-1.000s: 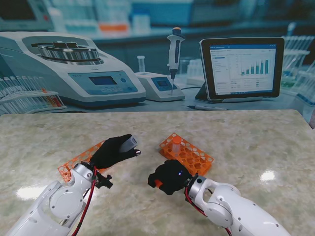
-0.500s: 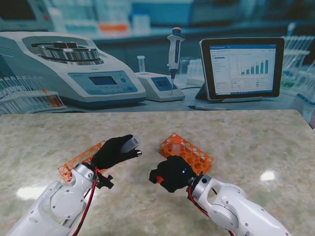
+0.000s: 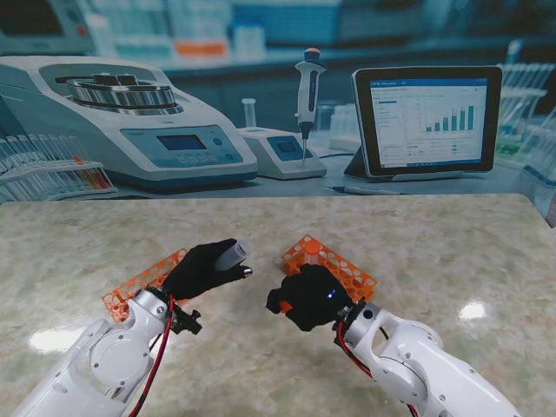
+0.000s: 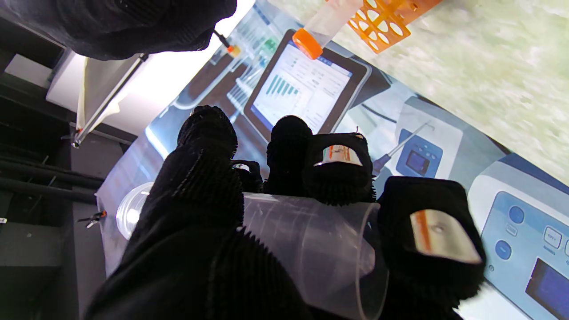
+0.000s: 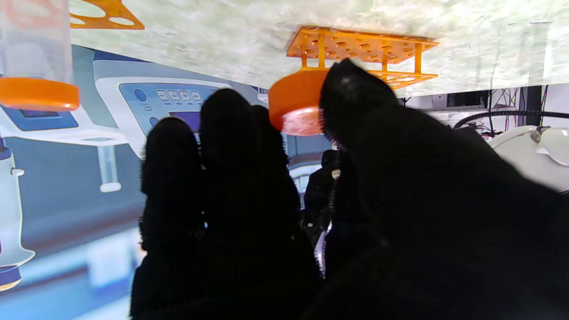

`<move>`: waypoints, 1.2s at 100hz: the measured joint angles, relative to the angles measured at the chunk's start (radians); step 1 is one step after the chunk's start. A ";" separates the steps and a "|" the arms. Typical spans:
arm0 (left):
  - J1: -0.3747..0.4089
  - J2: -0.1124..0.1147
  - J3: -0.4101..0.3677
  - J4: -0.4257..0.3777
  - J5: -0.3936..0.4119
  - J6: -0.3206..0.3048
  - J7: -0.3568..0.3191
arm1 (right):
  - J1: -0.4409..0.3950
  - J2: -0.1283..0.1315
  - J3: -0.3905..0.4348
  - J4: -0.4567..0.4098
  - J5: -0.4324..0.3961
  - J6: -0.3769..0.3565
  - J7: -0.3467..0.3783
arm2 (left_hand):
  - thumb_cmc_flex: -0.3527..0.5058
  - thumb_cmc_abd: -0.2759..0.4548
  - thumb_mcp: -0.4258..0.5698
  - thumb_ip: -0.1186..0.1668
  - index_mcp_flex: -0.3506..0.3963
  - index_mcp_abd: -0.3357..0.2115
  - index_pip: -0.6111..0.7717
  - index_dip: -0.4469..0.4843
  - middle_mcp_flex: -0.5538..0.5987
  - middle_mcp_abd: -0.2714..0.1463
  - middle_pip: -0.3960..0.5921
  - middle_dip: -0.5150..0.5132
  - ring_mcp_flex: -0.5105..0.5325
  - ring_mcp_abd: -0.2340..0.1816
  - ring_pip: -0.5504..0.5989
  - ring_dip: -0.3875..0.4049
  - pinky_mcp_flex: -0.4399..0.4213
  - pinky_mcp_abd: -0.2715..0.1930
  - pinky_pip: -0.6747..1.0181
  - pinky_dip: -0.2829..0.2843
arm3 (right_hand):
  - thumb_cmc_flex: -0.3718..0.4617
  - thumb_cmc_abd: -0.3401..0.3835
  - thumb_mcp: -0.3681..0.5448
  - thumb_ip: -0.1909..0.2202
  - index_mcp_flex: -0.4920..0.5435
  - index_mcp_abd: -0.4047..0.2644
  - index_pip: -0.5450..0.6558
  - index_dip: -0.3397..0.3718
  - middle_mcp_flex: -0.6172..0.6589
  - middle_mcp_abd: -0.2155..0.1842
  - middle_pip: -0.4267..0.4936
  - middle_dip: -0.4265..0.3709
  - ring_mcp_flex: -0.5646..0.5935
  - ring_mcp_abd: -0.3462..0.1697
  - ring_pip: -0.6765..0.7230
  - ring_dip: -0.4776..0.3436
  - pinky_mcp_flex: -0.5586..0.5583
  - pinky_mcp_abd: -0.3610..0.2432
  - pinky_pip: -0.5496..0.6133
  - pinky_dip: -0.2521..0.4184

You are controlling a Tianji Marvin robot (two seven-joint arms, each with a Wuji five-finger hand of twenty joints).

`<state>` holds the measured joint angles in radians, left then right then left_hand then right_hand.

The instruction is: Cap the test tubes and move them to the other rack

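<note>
My left hand [image 3: 201, 268] is closed around one uncapped clear test tube [image 3: 229, 254], lifted off the marble table [image 3: 434, 243]; my right hand [image 3: 309, 297] pinches one orange cap [image 5: 295, 104] in curled fingers. Two orange racks flank them: the left rack [image 3: 130, 287] beside my left hand, the right rack [image 3: 347, 269] holding one capped tube [image 4: 322, 24].

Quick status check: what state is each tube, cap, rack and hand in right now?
left hand: shut on open tube
open tube: uncapped, held off the table
right hand: shut on orange cap
orange cap: not yet on a tube
capped tube: standing in right rack
right rack: on table
left rack: on table
</note>
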<state>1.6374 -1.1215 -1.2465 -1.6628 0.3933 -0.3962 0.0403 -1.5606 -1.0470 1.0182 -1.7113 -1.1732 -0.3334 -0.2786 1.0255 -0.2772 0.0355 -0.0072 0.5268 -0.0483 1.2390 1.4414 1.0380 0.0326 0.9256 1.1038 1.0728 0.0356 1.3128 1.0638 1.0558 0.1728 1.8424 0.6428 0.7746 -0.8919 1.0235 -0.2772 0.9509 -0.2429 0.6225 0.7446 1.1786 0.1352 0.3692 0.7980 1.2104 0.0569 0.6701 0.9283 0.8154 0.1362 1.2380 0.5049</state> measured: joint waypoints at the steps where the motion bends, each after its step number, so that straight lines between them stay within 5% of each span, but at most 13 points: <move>1: 0.000 0.000 0.000 0.000 0.000 0.000 0.000 | 0.000 0.000 0.001 -0.001 0.000 0.000 0.000 | 0.000 0.000 0.000 0.000 0.000 0.000 0.000 0.000 0.000 0.000 0.000 0.000 0.000 0.000 0.000 0.000 0.000 0.000 0.000 0.000 | 0.000 0.000 0.000 0.000 0.000 0.000 0.000 0.000 0.000 0.000 0.000 0.000 0.000 0.000 0.000 0.000 0.000 0.000 0.000 0.000; 120: -0.025 0.003 0.039 0.012 -0.027 0.003 -0.027 | -0.051 -0.023 0.120 -0.095 0.036 -0.001 -0.075 | 0.000 0.000 0.000 0.000 0.000 0.000 0.000 0.000 0.000 0.000 0.000 0.000 0.000 0.000 0.000 0.000 0.000 0.000 0.000 0.000 | 0.000 0.000 0.000 0.000 0.011 -0.005 0.000 0.000 0.000 0.000 0.000 0.000 0.000 0.000 0.001 0.000 0.000 0.000 0.003 0.000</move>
<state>1.6126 -1.1188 -1.2070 -1.6508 0.3663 -0.3932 0.0138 -1.6111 -1.0705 1.1378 -1.8058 -1.1376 -0.3343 -0.3541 1.0255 -0.2772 0.0355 -0.0072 0.5268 -0.0483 1.2390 1.4414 1.0380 0.0326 0.9256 1.1038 1.0728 0.0356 1.3129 1.0638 1.0558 0.1728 1.8424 0.6428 0.7748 -0.8919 1.0237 -0.2774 0.9623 -0.2476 0.6225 0.7446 1.1786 0.1353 0.3691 0.7980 1.2103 0.0569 0.6709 0.9282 0.8154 0.1364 1.2407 0.5048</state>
